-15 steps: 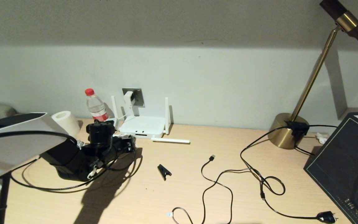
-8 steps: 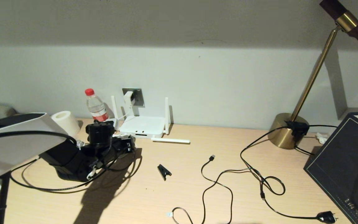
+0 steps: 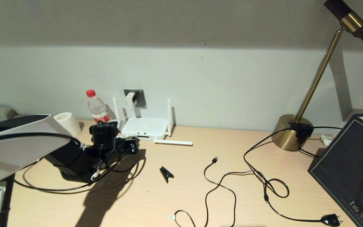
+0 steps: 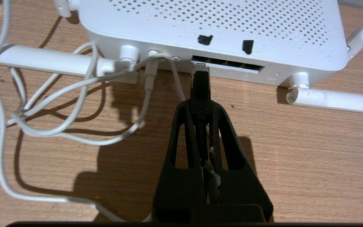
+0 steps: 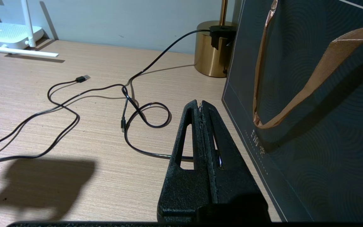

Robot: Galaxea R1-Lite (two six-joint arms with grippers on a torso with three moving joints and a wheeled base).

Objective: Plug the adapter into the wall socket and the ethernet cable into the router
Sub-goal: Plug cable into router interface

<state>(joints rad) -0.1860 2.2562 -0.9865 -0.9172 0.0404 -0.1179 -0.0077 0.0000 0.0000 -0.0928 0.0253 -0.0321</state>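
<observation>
While my left gripper [image 4: 201, 104] sits low at the left-centre of the head view, right in front of the router [image 3: 143, 127], its jaws are clamped on the ethernet cable [image 4: 200, 85], and the clear connector tip is right at the leftmost of the dark ports, touching the opening; can't tell if it's seated.

My right gripper [image 5: 201, 108] hangs over the desk [image 3: 200, 189] at the lower right beside a dark gift bag [image 5: 310, 110], jaws pressed together on nothing.

Writing: not much readable. A slip at the bottom left corner of the head view has handwritten marks I can't make out, and the small print along the bag's edge is too tiny.

Counts: one router, and I can spot four of its antennas, two upright and two lying flat on the desk. One adapter [image 3: 130, 99] sits in the wall socket [image 3: 139, 97] on the wall just above the router. One red-capped bottle [image 3: 97, 107], one paper roll [image 3: 66, 123], one brass lamp [image 3: 291, 132], one small black clip [image 3: 166, 173].
</observation>
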